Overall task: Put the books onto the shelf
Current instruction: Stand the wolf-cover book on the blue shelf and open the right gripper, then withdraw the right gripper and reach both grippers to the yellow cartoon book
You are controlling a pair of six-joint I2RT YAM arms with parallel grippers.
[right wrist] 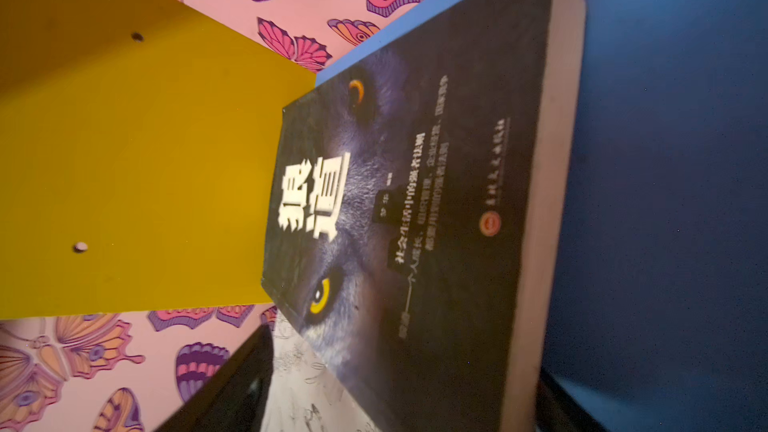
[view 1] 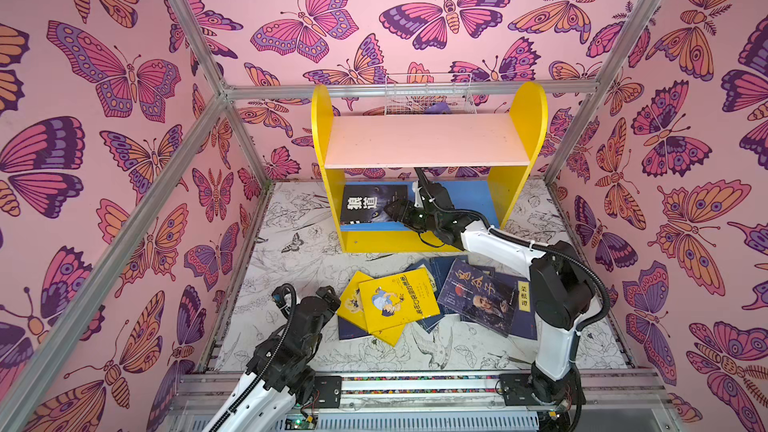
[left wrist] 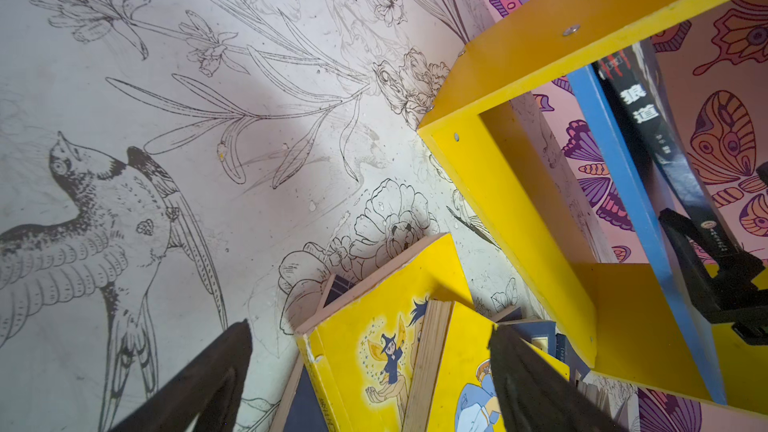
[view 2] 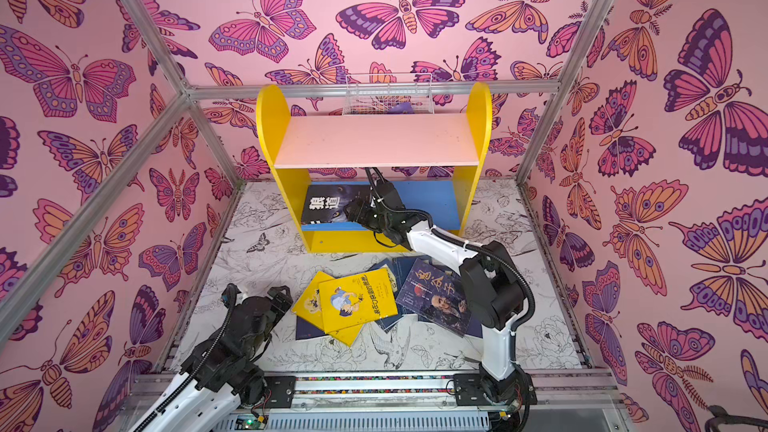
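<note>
Right claw (view 1: 392,210) is reaching in under the pale pink upper board (view 1: 424,141) of the shelf (view 1: 326,126), right at the wolf-eyed book (view 1: 372,203), which sits on the blue lower board (view 1: 478,199) lying nearly flat by the left yellow side panel. In the right wrist view the book (right wrist: 415,222) fills the frame between the two dark fingers, one (right wrist: 232,388) on the cover side, the other on the back side, with visible gap on the cover side, so I read that claw as spread and not clamping; looks like the book is placed, though contact at the lower edge can't be ruled out. Left claw (view 1: 309,295) is wide and empty, hovering low over the worktop (view 1: 291,218), just beside the left edge of the pile of remaining books (view 1: 419,301). In the left wrist view its two fingers straddle the corner of the two yellow cartoon-cover books (left wrist: 386,351), spines running roughly away from the claw. Nearest pick for the left arm: the upper yellow book (view 1: 397,299), lying flat, long axis diagonal across the pile. The portrait-cover book (view 1: 482,295) and the navy ones under it lie nearer the right arm's base. Upper board holds no books; the white wire basket (view 1: 428,95) is behind it.
</note>
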